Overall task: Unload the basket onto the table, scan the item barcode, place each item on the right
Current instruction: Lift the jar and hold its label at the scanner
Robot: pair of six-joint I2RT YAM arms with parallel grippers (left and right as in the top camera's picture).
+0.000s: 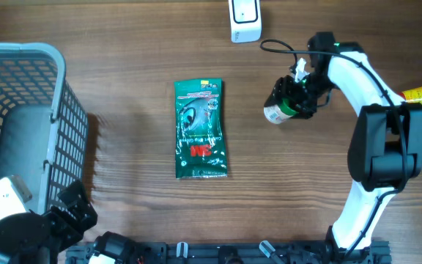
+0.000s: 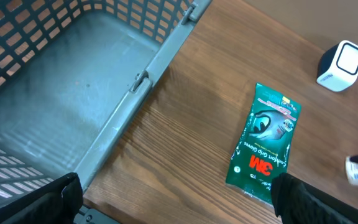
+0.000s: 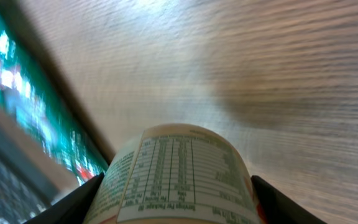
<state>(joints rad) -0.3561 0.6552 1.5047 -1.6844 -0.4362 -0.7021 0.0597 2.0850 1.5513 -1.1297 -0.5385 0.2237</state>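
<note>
The jaws of the right gripper [image 1: 284, 103] stand partly open around the bottle [image 1: 274, 114], right of the green packet [image 1: 201, 130], and they grip it on both sides, but the round bottle may slip or twist before facing the far scanner [image 1: 245, 20], while the left gripper [image 2: 179, 205] gapes wide and empty.

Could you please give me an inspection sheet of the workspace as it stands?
Surface: wooden table, no spills seen.
Job's things: bottle right of centre; white scanner at far edge.
Clutter: green glove pack flat mid-table; grey basket at left; red and yellow items at right edge.
Grippers: left gripper open, empty, near basket; right gripper closed on bottle, fingers at both sides.
Cables: black cable looped beside right arm.
Surroundings: nothing seen.
</note>
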